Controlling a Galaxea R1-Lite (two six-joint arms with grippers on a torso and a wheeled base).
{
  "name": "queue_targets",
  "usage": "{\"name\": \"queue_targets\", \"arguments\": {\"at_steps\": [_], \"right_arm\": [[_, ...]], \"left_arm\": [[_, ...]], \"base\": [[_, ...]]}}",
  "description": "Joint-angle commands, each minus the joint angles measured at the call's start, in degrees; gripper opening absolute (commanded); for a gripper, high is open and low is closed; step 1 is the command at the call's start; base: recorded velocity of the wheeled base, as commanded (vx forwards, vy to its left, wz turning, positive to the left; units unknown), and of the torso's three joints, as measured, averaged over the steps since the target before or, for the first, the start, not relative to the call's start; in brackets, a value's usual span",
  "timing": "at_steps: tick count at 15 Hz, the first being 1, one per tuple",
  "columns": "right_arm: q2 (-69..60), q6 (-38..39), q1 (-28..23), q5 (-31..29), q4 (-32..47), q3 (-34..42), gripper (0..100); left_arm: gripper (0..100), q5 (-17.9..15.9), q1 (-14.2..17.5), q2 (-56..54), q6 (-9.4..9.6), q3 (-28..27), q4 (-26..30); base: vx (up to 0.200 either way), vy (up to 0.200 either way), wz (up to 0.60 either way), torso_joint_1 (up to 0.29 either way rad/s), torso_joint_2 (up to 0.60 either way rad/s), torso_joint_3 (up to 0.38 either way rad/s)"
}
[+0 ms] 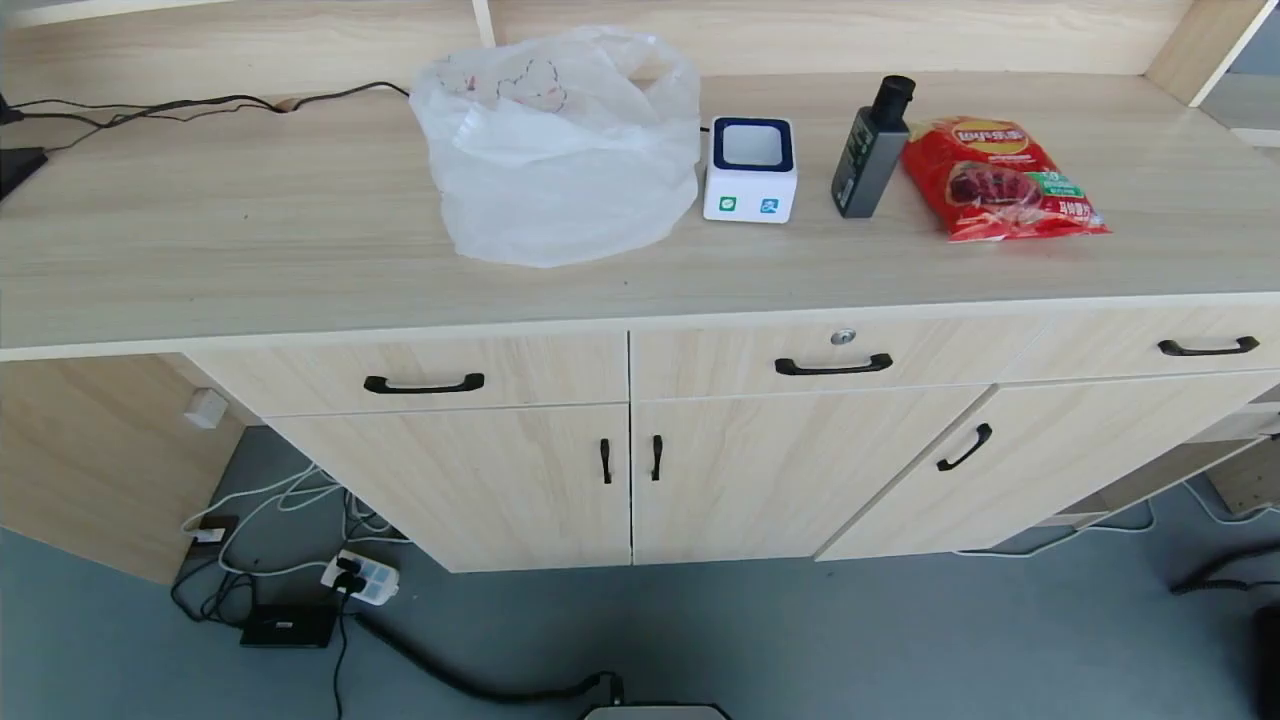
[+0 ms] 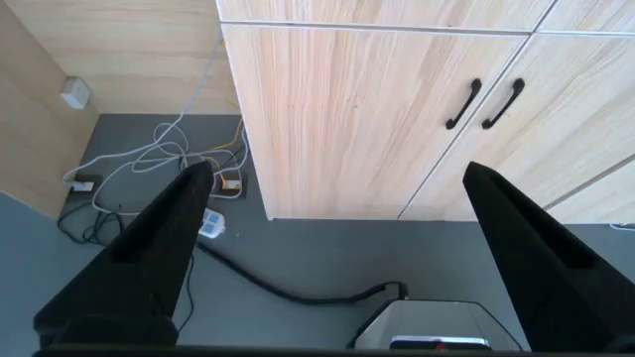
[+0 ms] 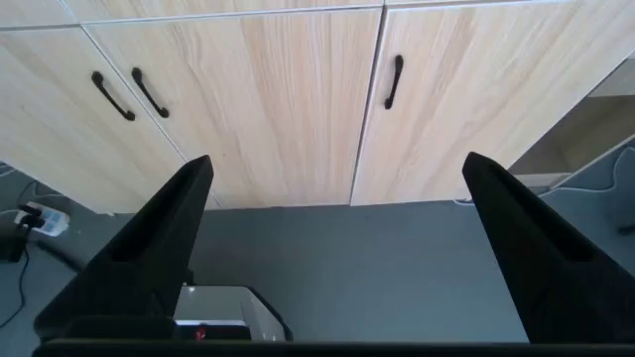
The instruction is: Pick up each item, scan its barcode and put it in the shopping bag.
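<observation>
— What's on the counter point(image 1: 250, 250)?
— I see pale wood-grain laminate. At eleven o'clock, a crinkled, translucent shopping bag point(image 1: 560, 150). At twelve, a white cube scanner point(image 1: 750, 170) with a navy-framed top. At one, a slim dark bottle point(image 1: 872, 150), upright. At two, a glossy red crisp packet point(image 1: 1000, 180), lying flat.
— And the grippers?
— Both my left gripper point(image 2: 337, 258) and right gripper point(image 3: 337, 258) hang with jaws spread wide, facing cabinet doors point(image 2: 347, 119) above a grey floor point(image 3: 397, 258).

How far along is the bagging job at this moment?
Done: nothing that shows; the dark bottle and red chip bag sit on the counter beside the scanner. In hand: nothing; left tool and right tool are open, low by the cabinet doors. Left: scan both, put them in the shopping bag.
</observation>
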Motion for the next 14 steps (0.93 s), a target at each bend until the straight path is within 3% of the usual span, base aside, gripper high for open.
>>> {"name": "queue_targets", "arguments": {"at_steps": [1, 10, 14], "right_arm": [[0.1, 0.0, 0.0, 0.0, 0.0, 0.0, 100], [0.1, -0.3, 0.0, 0.0, 0.0, 0.0, 100], [0.1, -3.1, 0.0, 1.8, -1.2, -0.1, 100]], "left_arm": [[100, 0.0, 0.0, 0.1, -0.03, 0.0, 0.0], [100, 0.0, 0.0, 0.1, 0.06, 0.0, 0.0], [100, 0.0, 0.0, 0.1, 0.06, 0.0, 0.0]], "base": [[0.2, 0.0, 0.0, 0.007, 0.0, -0.002], [0.2, 0.0, 0.0, 0.003, 0.0, 0.002], [0.0, 0.0, 0.0, 0.0, 0.0, 0.0]]}}
